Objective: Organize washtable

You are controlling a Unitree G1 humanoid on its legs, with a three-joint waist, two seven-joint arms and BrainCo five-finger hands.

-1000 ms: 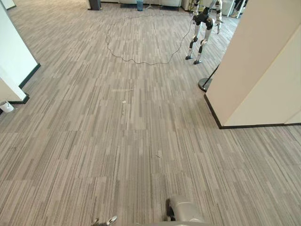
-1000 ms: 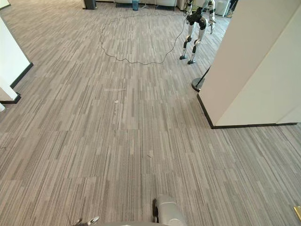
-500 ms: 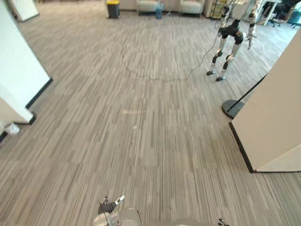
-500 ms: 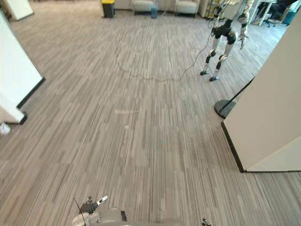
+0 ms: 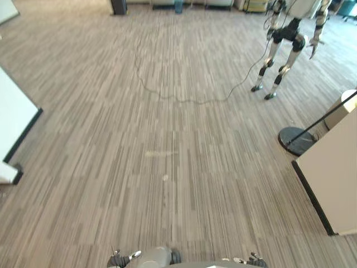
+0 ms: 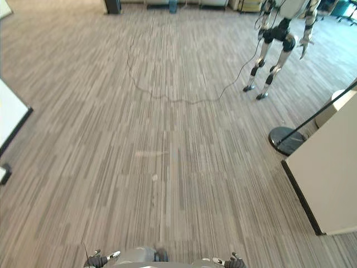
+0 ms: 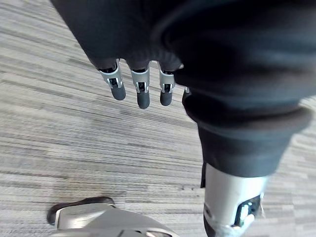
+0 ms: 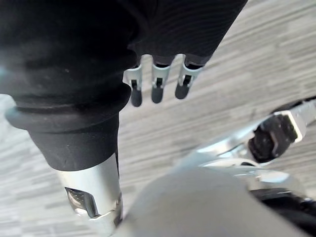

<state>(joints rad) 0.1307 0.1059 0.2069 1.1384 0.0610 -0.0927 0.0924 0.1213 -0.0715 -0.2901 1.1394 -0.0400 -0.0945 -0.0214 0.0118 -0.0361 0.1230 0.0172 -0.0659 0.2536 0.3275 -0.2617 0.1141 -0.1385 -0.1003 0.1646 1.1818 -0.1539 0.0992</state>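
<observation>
My left hand [image 7: 140,91] hangs down over the grey striped carpet floor [image 5: 167,139], its fingers straight and relaxed with nothing in them. My right hand [image 8: 157,86] hangs the same way on the other side, fingers straight, holding nothing. Both hands are low at my sides, above bare carpet.
A beige partition wall [image 5: 334,184] stands at the right, with a round black stand base [image 5: 295,139] and slanted pole beside it. Another humanoid robot [image 5: 290,39] stands at the far right. A white panel [image 5: 14,120] is on the left. A small white scrap [image 5: 165,178] lies ahead.
The camera has shifted: the partition on the right now takes up less of the picture and the white panel on the left sits nearer the edge. The hands still hang empty.
</observation>
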